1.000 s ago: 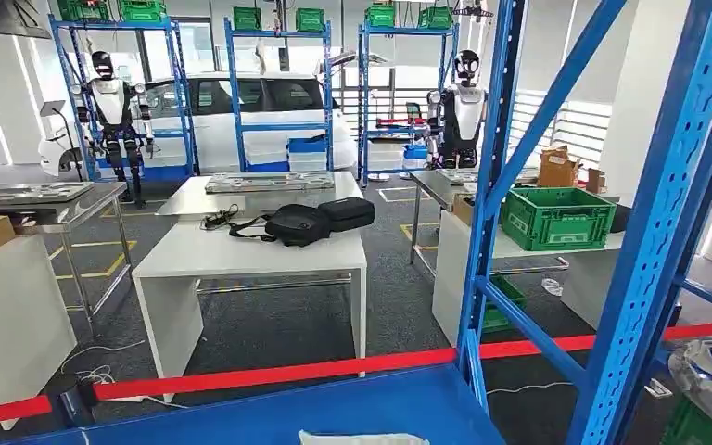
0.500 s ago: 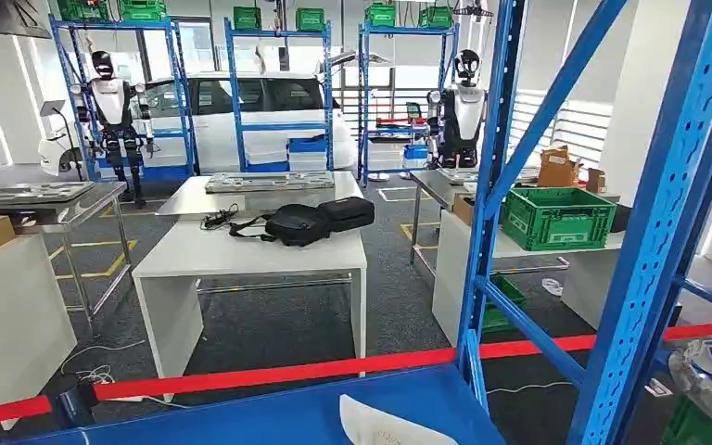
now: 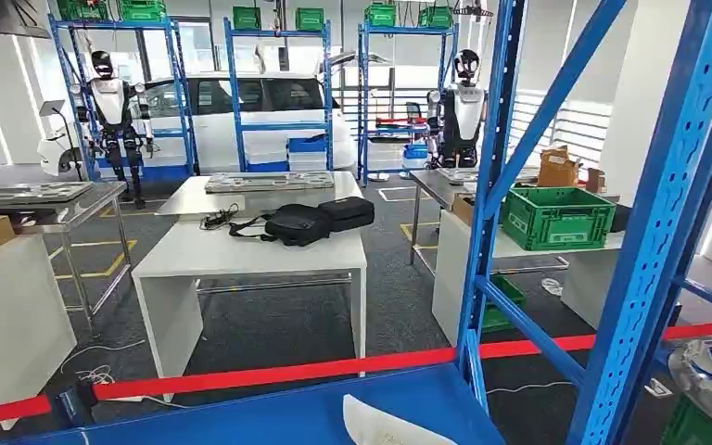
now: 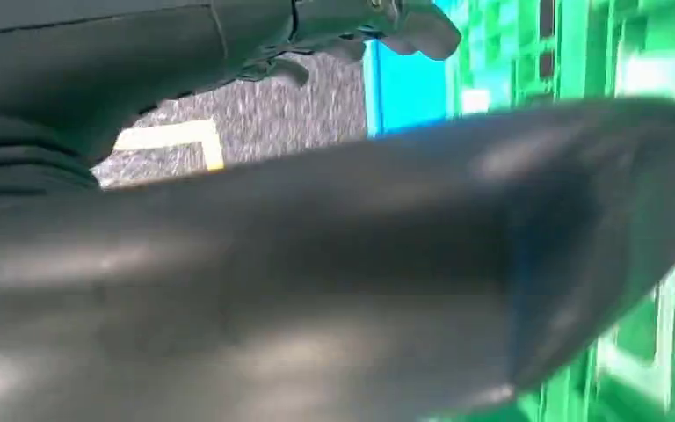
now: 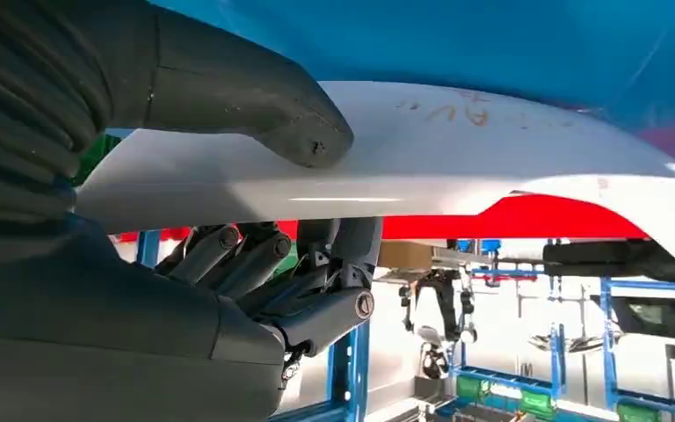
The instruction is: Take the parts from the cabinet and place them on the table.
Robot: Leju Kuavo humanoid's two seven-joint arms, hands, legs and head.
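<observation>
White part (image 3: pixel 385 428) sits at six o'clock in your head view, cut off by the frame edge, held in your right hand over the blue cabinet shelf (image 3: pixel 269 413); faint markings on it are too small to read. At eleven o'clock stands a white table (image 3: pixel 241 252) carrying a black bag (image 3: pixel 311 222), with a green crate (image 3: pixel 556 217) at two o'clock.

Your left wrist view is mostly a dark blurred surface; the left hand (image 4: pixel 404 22) fills much of the view, but you cannot tell whether it is open or closed.

Your right wrist view shows the right hand (image 5: pixel 255 202) gripping the white part (image 5: pixel 457 154), thumb pressed on one face and dark fingers (image 5: pixel 316 281) curled against the other. Faint reddish handwriting on the part is illegible.
</observation>
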